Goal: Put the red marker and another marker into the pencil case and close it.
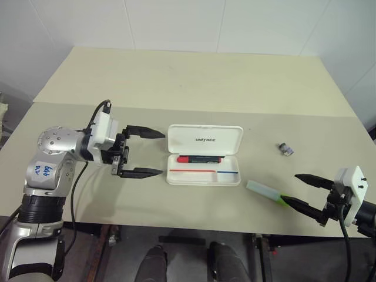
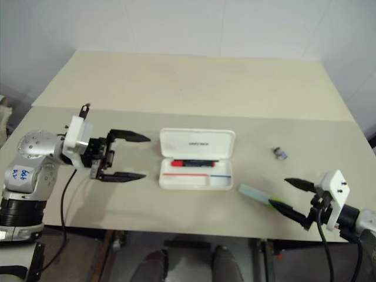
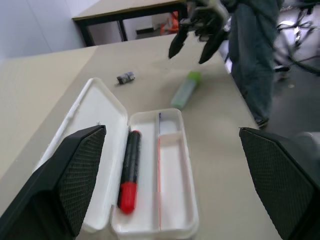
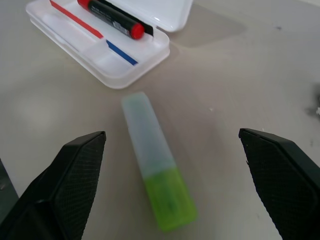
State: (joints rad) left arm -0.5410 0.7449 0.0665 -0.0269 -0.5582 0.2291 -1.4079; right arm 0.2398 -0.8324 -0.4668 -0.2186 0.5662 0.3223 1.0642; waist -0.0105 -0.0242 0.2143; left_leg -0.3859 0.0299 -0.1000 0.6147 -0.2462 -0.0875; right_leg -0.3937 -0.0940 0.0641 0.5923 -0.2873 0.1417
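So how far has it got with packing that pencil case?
One marker down: the red marker lies inside the open pencil case. The green highlighter lies on the table between the right gripper's open jaws, not yet gripped. Left: putting the highlighter in and shutting the lid.

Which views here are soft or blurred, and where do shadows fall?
Right eye view: hazier than the left eye view. Left wrist view: background person soft, pencil case and red marker clear. Right wrist view: highlighter soft, faint shadow beside the case lid; near fingers fairly sharp.
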